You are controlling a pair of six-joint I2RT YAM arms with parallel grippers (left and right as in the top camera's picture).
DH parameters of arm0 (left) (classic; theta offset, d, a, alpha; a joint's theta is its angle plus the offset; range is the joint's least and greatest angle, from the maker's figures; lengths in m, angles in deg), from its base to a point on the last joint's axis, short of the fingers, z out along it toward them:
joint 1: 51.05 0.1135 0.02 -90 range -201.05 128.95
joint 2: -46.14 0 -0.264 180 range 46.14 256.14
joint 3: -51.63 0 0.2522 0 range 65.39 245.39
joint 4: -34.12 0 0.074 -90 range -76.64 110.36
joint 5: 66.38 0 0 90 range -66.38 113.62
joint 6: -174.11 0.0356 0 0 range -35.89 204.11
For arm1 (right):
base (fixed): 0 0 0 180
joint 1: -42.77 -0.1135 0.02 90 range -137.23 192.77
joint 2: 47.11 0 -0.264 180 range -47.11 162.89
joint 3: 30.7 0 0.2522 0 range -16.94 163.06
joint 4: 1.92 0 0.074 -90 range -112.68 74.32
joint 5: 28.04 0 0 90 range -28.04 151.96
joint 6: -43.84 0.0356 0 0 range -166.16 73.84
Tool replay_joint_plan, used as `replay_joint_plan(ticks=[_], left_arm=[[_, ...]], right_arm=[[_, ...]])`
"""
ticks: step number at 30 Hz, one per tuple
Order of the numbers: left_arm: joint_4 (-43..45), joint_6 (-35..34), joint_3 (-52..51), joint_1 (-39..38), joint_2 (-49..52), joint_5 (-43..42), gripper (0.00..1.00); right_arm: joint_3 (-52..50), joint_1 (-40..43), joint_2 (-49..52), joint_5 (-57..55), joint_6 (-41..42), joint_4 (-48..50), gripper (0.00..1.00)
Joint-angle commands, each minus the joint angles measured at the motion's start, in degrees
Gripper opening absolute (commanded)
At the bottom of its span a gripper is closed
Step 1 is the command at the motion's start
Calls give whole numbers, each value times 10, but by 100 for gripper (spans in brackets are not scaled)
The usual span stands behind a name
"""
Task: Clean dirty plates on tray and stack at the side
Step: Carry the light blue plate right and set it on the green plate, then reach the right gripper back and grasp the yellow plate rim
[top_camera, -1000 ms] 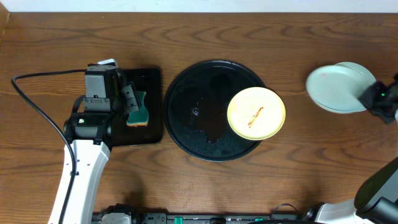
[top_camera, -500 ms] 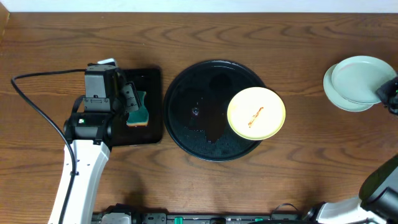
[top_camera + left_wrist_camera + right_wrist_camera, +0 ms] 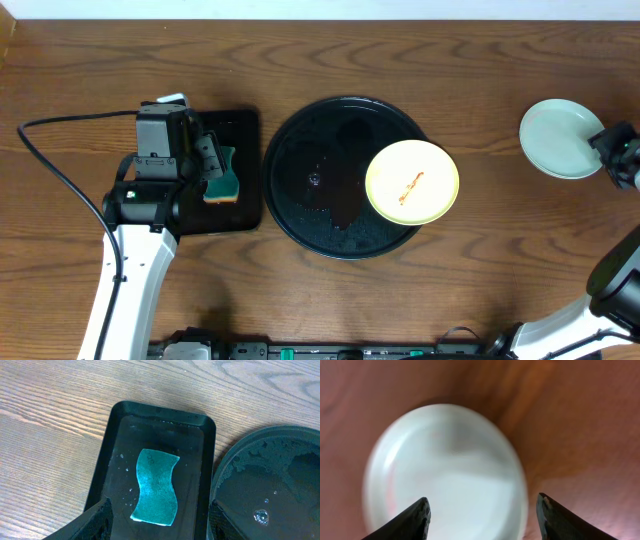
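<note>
The pale yellow plate, smeared with orange, lies on the right side of the round black tray. At the far right a light blue plate rests on the table, seemingly on top of another. My right gripper is at its right rim. In the right wrist view that plate is blurred under my right gripper, which is open and holds nothing. My left gripper is open above a green sponge.
The sponge lies in a small rectangular black tray left of the round tray, which has water drops on it. A black cable loops over the table at the far left. Bare wood surrounds the trays.
My right gripper carried the upper blue plate to the right onto the other one, then opened and let it go. The left arm has not moved.
</note>
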Motion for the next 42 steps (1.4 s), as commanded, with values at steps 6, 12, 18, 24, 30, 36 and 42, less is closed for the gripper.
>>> replay_joint_plan(ticks=[6,12,18,24,30,36,42], left_arm=[[2,-8,2,2,0,0,63],[2,-8,2,2,0,-19,63],[0,-8,2,2,0,-19,63],[0,-7,2,2,0,-18,62],[0,-7,2,2,0,-18,62],[0,-7,2,2,0,-18,62],[0,-7,2,2,0,-18,63]], right_arm=[[8,-62,-173,146,-61,-43,64],[7,-192,-199,102,-144,-156,67],[6,-299,-141,50,-165,-223,72],[6,-341,-57,52,-165,-253,75],[6,-348,1,55,-165,-271,73],[6,-349,39,129,-184,-276,56],[6,-352,40,155,-184,-279,16]])
